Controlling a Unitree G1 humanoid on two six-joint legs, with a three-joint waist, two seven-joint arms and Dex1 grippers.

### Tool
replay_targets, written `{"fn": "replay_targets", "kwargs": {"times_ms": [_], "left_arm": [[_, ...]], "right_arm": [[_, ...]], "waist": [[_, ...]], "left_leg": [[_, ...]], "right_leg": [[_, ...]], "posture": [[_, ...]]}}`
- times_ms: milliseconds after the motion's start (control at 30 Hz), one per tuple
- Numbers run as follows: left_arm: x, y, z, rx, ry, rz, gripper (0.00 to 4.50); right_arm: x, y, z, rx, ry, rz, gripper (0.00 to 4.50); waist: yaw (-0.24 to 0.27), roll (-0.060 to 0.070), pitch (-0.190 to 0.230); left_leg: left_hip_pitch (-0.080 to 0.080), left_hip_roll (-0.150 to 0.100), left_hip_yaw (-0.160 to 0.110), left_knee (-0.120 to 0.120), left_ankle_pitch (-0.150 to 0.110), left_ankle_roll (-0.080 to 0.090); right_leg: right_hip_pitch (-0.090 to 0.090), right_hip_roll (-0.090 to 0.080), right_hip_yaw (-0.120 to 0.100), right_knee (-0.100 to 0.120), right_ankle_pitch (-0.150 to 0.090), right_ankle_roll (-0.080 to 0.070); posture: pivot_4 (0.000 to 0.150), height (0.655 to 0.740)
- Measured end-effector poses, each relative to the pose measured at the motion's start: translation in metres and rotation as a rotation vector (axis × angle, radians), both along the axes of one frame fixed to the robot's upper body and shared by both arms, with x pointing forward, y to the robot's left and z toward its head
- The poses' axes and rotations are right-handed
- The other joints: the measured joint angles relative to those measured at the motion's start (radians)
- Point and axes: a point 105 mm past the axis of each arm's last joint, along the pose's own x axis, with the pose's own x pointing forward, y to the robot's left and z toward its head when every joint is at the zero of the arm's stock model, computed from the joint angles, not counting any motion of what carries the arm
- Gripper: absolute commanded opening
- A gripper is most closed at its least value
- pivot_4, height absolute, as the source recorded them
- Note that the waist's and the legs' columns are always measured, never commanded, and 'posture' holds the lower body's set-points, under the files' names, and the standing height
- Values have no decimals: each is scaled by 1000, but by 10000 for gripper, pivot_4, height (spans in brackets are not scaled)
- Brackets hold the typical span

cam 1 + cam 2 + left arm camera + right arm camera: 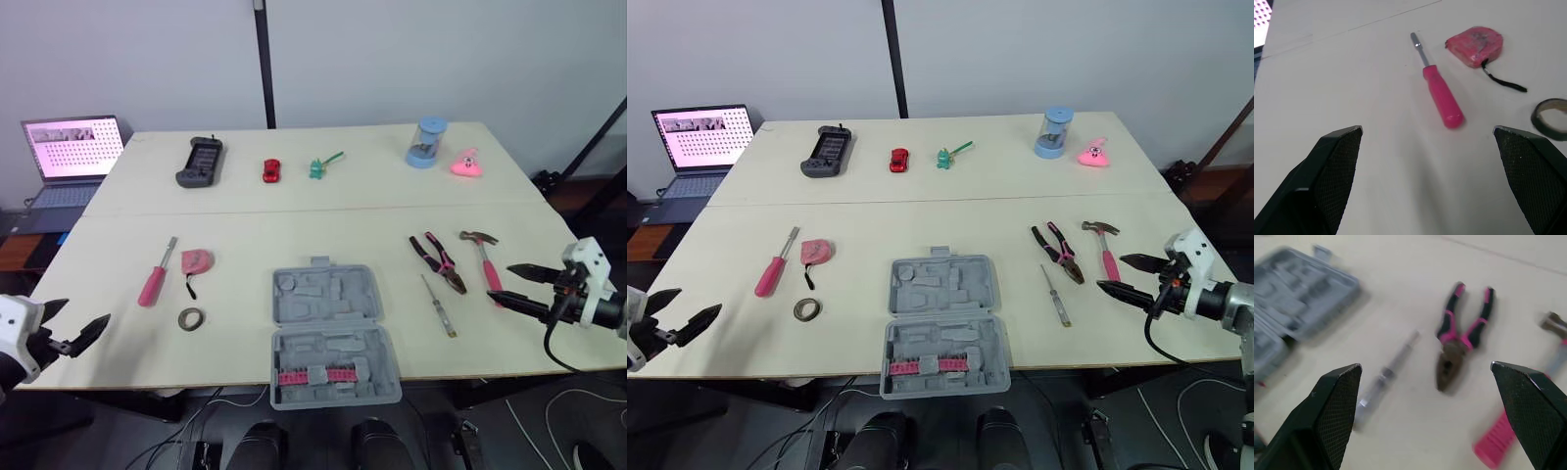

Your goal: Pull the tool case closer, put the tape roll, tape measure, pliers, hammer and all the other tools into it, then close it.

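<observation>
Grey tool case [333, 338] lying open at the table's [294, 230] near edge, tape roll [192, 318], tape measure [196, 260], pink screwdriver [155, 279] to its left, pliers [439, 260], hammer [485, 259], slim screwdriver [439, 305] to its right, left gripper [76, 317] spread wide, empty, at near left corner, right gripper [502, 281] spread wide, empty, beside hammer handle

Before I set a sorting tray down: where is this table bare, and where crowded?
Bare: the wide strip between the toy car and the tool case, and the gaps either side of the case, toward the tape roll and the thin screwdriver. Crowded: around the pliers and hammer, and around the pink screwdriver and tape measure.
</observation>
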Motion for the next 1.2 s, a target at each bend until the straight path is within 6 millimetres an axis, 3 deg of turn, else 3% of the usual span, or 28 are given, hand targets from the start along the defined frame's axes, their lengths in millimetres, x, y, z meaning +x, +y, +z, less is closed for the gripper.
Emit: {"fn": "replay_targets", "kwargs": {"times_ms": [133,300,433,600,700,933,1067,1167,1200], "left_arm": [[1,-24,13,-7,-10,-113,45000],[-7,-48,10,3,35,-177,45000],[-14,-67,10,-12,35,-198,45000],[-25,-85,5,-28,77,-121,45000],[-24,-92,5,-23,93,-54,45000],[-12,-141,-20,-74,139,64,45000],[-7,-149,-30,-72,165,124,45000],[0,-162,-36,-89,169,127,36576],[3,-165,-39,-83,175,134,31886]], "right_arm": [[-5,40,23,4,7,157,44704],[-13,102,42,4,38,384,44704],[-15,134,58,-19,24,508,44704],[-11,172,63,-89,26,662,44704],[-10,179,65,-109,41,707,44704],[-1,179,65,-179,46,767,44704],[3,176,59,-186,58,768,44704],[8,171,59,-197,56,759,45000],[8,170,59,-199,54,761,45000]], "waist": [[2,0,0],[1,1,1],[5,0,1],[2,-1,2],[10,-3,3],[10,-3,3],[7,-3,3],[6,-3,3],[7,-3,3]], "left_leg": [[0,0,0,0,0,0],[-1,1,0,0,0,0],[-2,1,-1,0,0,0],[-2,0,0,0,0,0],[-3,0,-2,0,0,0],[-3,-1,-2,0,0,0],[-3,-1,-3,0,0,0],[-4,-1,-3,0,0,0],[-3,-1,-3,0,0,0]], "right_leg": [[0,-1,0,-1,0,0],[-1,-1,1,-1,-1,-1],[0,-1,1,-3,-1,-3],[-1,-1,1,-4,-2,-3],[0,-1,-2,-4,-1,-2],[0,1,-2,-5,0,0],[0,1,-4,-4,0,0],[0,1,-4,-4,0,0],[0,1,-4,-4,0,0]], "posture": [[1500,6753],[1500,6753],[1500,6753],[1500,6753],[1500,6753],[1500,6753],[1500,6753],[1500,6753],[1500,6753]]}}
